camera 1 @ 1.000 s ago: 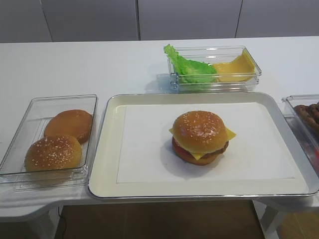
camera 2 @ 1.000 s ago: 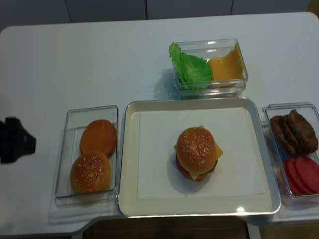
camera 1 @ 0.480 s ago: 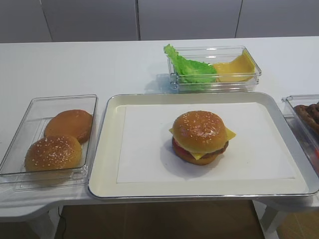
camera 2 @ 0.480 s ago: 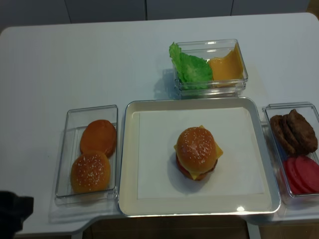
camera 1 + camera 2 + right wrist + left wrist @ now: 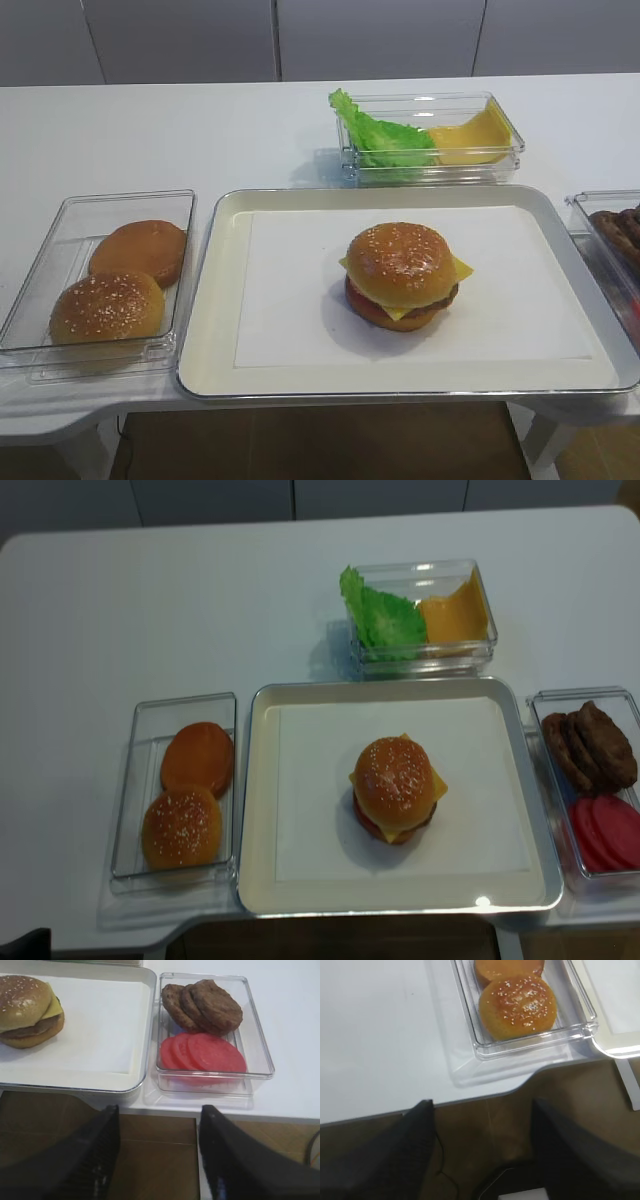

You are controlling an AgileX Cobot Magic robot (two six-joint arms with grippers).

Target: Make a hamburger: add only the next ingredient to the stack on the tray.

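Exterior high view: the tray (image 5: 215, 330) on the tabletop (image 5: 150, 130) carries the stack (image 5: 403, 277), already capped by the seeded bun top (image 5: 400, 260). Left of it, a clear bin (image 5: 60, 250) holds a seeded bun (image 5: 107, 307) and a smooth bun (image 5: 139, 249); behind, another bin (image 5: 505, 150) holds lettuce (image 5: 380, 135) and cheese (image 5: 468, 138).

Right wrist view: a bin (image 5: 260, 1055) holds patties (image 5: 205, 1005) and tomato slices (image 5: 205, 1052); the right tool (image 5: 159, 1155) stands open and empty below the tabletop edge.

Left wrist view: the left tool (image 5: 482, 1152) is open and empty, off the tabletop's edge.
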